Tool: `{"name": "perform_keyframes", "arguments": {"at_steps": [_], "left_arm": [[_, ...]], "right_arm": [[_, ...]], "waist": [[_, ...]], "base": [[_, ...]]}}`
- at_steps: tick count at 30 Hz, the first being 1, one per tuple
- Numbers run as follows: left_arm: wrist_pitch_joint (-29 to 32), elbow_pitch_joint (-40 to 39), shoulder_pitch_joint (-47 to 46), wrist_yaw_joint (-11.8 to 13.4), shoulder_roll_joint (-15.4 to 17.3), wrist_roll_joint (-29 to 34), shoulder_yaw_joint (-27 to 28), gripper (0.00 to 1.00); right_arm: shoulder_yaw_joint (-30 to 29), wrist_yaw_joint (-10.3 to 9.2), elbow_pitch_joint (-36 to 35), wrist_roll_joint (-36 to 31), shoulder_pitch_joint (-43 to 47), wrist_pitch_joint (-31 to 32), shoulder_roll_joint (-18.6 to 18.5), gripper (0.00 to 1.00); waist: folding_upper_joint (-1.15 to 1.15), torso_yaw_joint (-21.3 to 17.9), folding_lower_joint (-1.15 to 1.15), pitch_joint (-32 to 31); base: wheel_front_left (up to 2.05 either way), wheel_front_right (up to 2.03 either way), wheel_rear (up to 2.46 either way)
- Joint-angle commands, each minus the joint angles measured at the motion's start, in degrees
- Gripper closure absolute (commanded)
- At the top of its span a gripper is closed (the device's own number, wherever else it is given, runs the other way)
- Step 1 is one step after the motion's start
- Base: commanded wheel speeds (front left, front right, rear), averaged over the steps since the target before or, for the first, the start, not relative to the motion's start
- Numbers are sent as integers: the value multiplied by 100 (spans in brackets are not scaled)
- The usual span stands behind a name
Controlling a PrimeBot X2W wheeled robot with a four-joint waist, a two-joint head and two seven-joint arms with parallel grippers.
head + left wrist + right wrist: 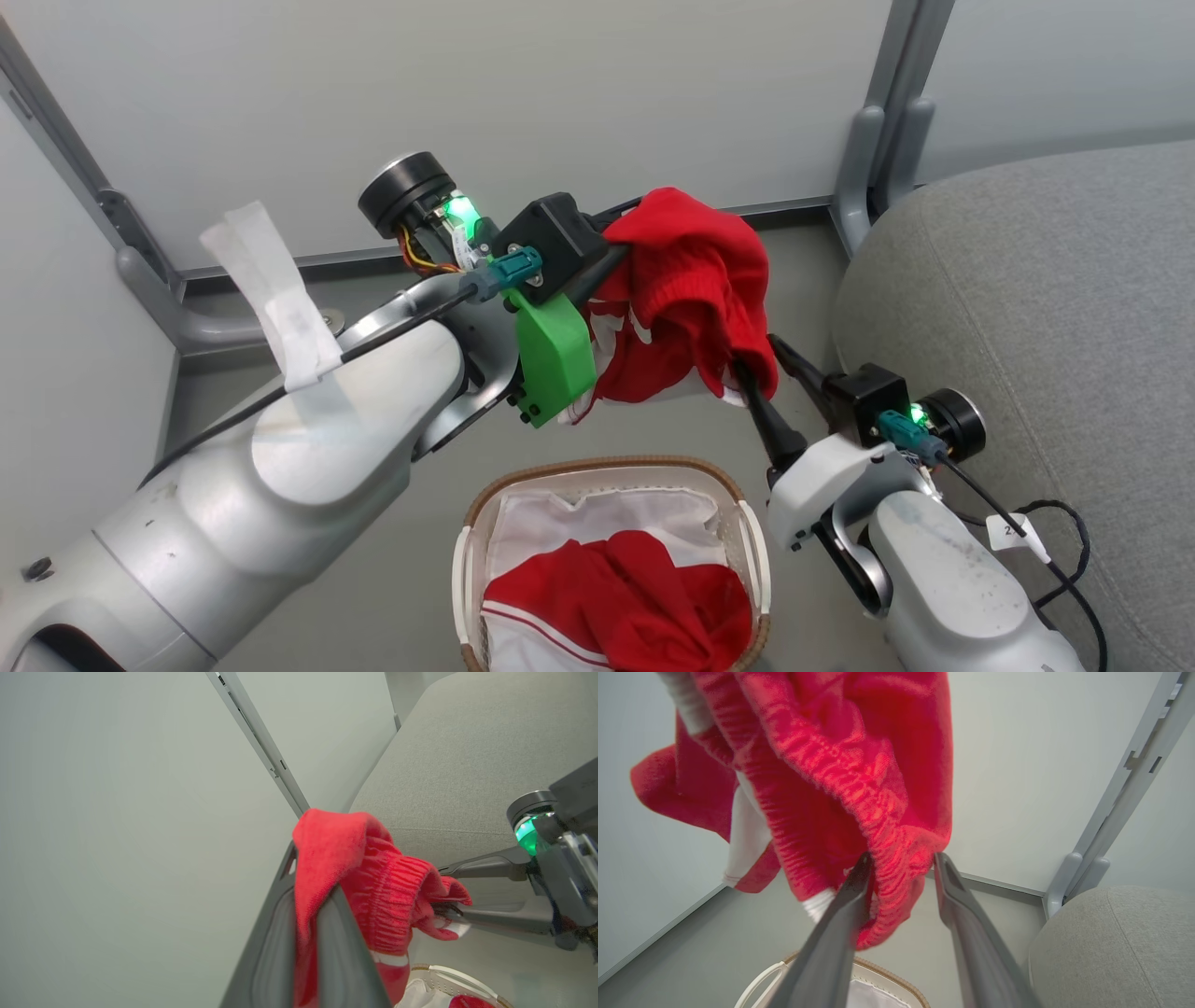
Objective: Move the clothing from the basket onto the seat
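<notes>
Left fingers (341,952) together (right fingers (971,933) apart).

A garment (691,271) hangs above the basket (607,463), clamped between the left fingers (336,952). Its lower edge lies between the parted right fingers (966,924), just left of the seat (1027,280). The basket stands on the floor (401,588), with the seat to its right and the wall (467,93) behind. Inside it, a second garment (635,597) lies on a liner (560,523).

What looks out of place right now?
Loose white tape sticks up off the left forearm, ends unstuck. Nothing spilled: one red garment hangs from the left gripper, a second garment lies in the basket.
</notes>
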Motion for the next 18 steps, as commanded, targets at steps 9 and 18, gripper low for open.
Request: {"name": "perform_keyframes", "arguments": {"at_steps": [9,18], "left_arm": [[-145,75,444,103,135,-318,102,100],[-551,174,1024,370,203,-762,416,0]], "right_arm": [[-60,-6,159,133,-229,-27,-26,100],[-341,-6,-239,-31,-180,-26,-26,100]], "waist": [[0,-35,0,-40],[0,-91,0,-67]], "base": [[0,0,0],[0,0,0]]}}
